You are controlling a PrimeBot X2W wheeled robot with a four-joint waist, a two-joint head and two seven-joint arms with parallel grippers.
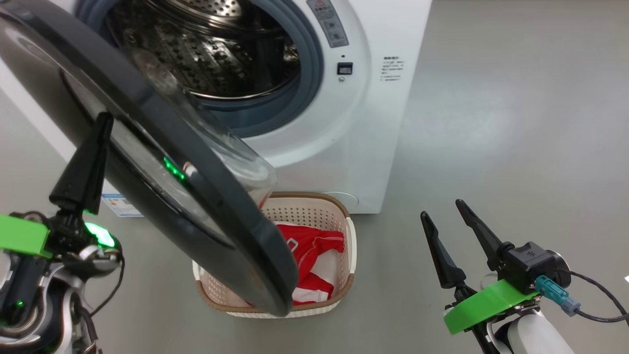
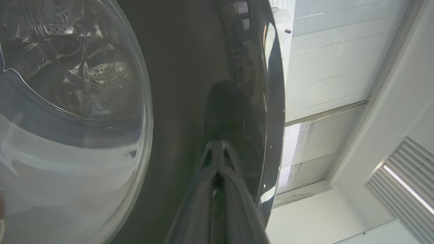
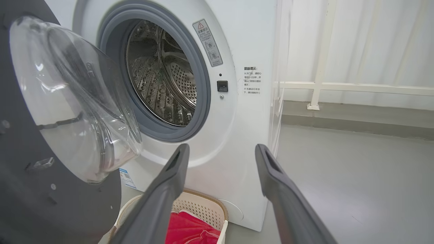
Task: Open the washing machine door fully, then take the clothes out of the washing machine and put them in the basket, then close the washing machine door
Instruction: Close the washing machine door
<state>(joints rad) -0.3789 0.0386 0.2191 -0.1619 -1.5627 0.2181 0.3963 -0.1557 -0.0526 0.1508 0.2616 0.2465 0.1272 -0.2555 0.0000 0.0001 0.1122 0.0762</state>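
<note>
The washing machine (image 1: 373, 123) stands open, and its steel drum (image 1: 216, 54) looks bare inside. The washing machine door (image 1: 196, 196) hangs partly swung out over the basket (image 1: 351, 246). In the basket lie the red clothes (image 1: 314, 255), half hidden by the door. My left gripper (image 1: 104, 118) is shut, its tips against the door's glossy outer face (image 2: 176, 101); in the left wrist view the left gripper (image 2: 218, 144) meets its own reflection. My right gripper (image 1: 442, 209) is open and holds nothing, to the right of the basket. The right wrist view has the right gripper (image 3: 222, 149) pointing at the machine's front (image 3: 237, 135), with the clothes (image 3: 190, 230) below.
Grey floor (image 1: 491, 123) stretches to the right of the machine. A blue label sticker (image 1: 118, 204) sits low on the machine's front, behind the door. A white railing (image 3: 318, 84) and a pale curtain stand beyond the machine's right side.
</note>
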